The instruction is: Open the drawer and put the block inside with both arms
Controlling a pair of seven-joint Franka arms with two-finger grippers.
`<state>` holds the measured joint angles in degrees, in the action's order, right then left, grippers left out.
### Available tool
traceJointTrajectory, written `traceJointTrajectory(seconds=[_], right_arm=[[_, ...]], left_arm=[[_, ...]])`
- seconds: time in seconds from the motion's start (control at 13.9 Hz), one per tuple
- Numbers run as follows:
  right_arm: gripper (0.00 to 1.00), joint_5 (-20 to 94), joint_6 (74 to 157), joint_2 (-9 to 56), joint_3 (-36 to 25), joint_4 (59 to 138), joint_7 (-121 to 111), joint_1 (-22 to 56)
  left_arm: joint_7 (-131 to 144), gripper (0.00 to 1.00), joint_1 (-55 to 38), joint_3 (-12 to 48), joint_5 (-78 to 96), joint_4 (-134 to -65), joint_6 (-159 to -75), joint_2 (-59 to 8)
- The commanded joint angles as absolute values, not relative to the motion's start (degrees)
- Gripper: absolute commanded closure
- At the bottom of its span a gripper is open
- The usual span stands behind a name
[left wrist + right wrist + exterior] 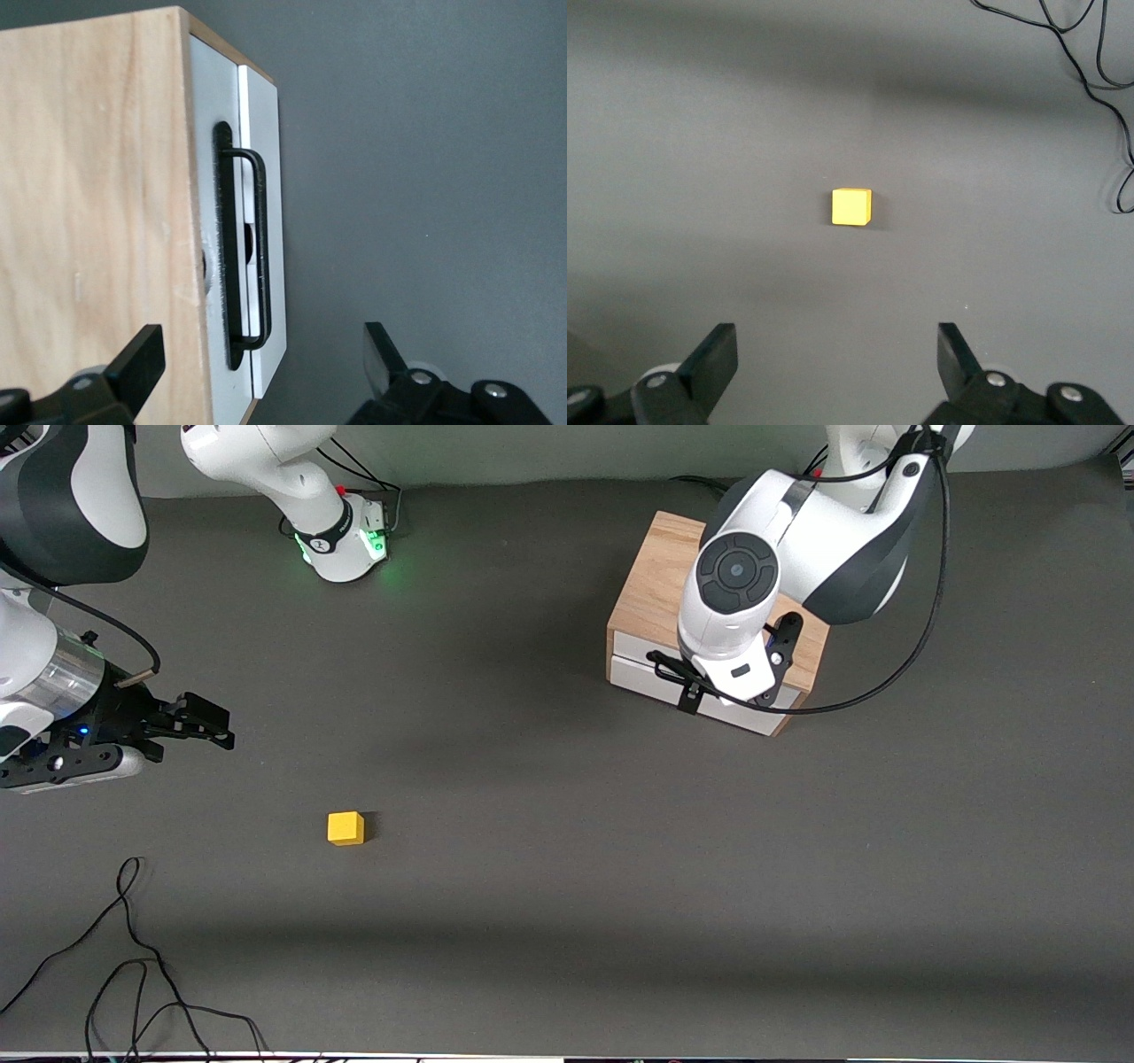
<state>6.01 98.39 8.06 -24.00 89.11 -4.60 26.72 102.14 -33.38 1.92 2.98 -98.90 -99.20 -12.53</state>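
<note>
The light oak cabinet (pixel 654 589) stands toward the left arm's end of the table. Its drawer (pixel 636 679) is shut, with the white front and black bar handle (pixel 258 248) facing the front camera. My left gripper (pixel 733 682) hangs open over the cabinet's front edge. One of its fingers (pixel 142 359) is over the wooden top (pixel 89 221) and the other over the table, with the handle below the gap. The yellow block (pixel 345 827) lies on the bare table toward the right arm's end. My right gripper (pixel 217 726) is open and holds nothing, with the block (pixel 851 206) ahead of it.
Loose black cables (pixel 133 957) lie on the grey table (pixel 567 886) near the front camera at the right arm's end, also seen as cables (pixel 1099 53) in the right wrist view. The right arm's green-lit base (pixel 350 545) stands at the table's back edge.
</note>
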Motion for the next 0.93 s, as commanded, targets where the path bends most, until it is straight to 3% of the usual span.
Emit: traceJointTrajectory(seconds=[0.0,0.22,0.86], right_arm=[[0.00,5.27,97.56,8.44,-24.08,87.80,-3.60,27.16],[0.00,5.27,97.56,8.44,-23.99,87.89,-3.60,27.16],[0.00,5.80,97.56,8.52,-23.99,87.98,-3.52,27.25]], left_arm=[[101.51,0.00,-34.28,1.41,3.25,-102.38,-103.00,-11.78],[101.51,0.00,-34.80,1.41,3.16,-106.16,-107.57,-12.21],[101.51,0.00,-34.80,1.41,2.81,-106.35,-109.25,-16.96]])
